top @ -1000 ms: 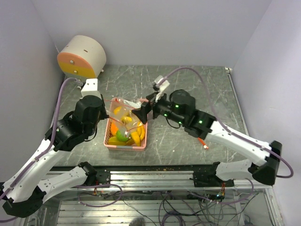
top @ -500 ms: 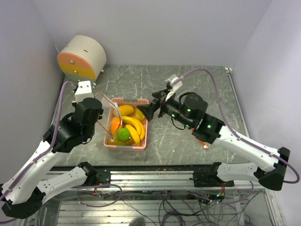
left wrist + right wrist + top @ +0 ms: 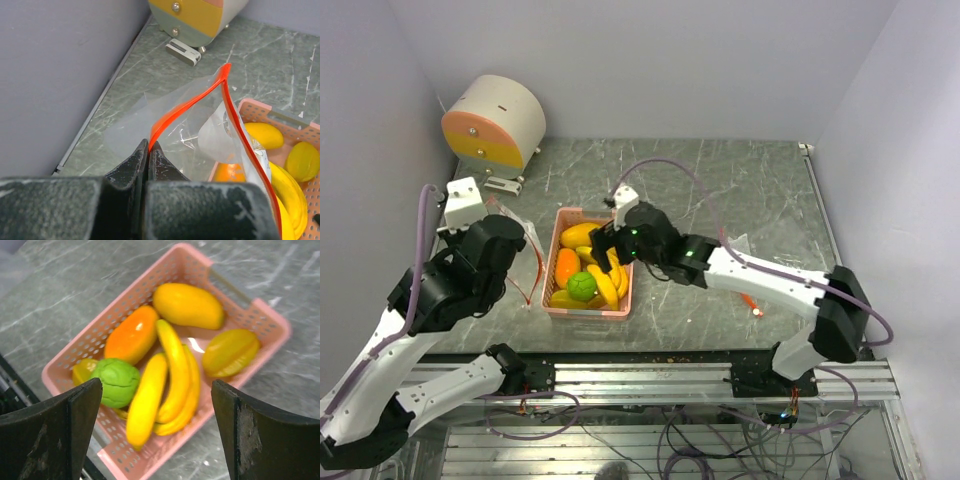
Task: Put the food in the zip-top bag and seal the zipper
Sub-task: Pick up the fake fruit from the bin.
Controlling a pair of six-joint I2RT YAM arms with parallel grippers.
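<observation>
The food lies in a pink basket (image 3: 623, 283): bananas (image 3: 172, 370), an orange fruit (image 3: 131, 335), a bumpy green ball (image 3: 117, 381) and a yellow mango piece (image 3: 187, 305). My right gripper (image 3: 155, 385) hangs open just above them, one finger (image 3: 50, 435) to each side, touching nothing. In the top view it (image 3: 601, 250) is over the basket's right half. Left of the basket, my left gripper (image 3: 149, 146) is shut on the red-orange zipper (image 3: 190, 102) of the clear zip-top bag (image 3: 180, 125). The bag (image 3: 525, 262) hangs with its mouth gaping toward the basket and looks empty.
A cream and orange drum (image 3: 495, 120) stands at the back left by the wall. A second clear zip-top bag with a red-orange zipper (image 3: 750, 300) lies partly under the right arm. The left wall runs close beside the held bag.
The left gripper has drawn the bag leftward off the basket. The right gripper, already open, came down over the fruit.
</observation>
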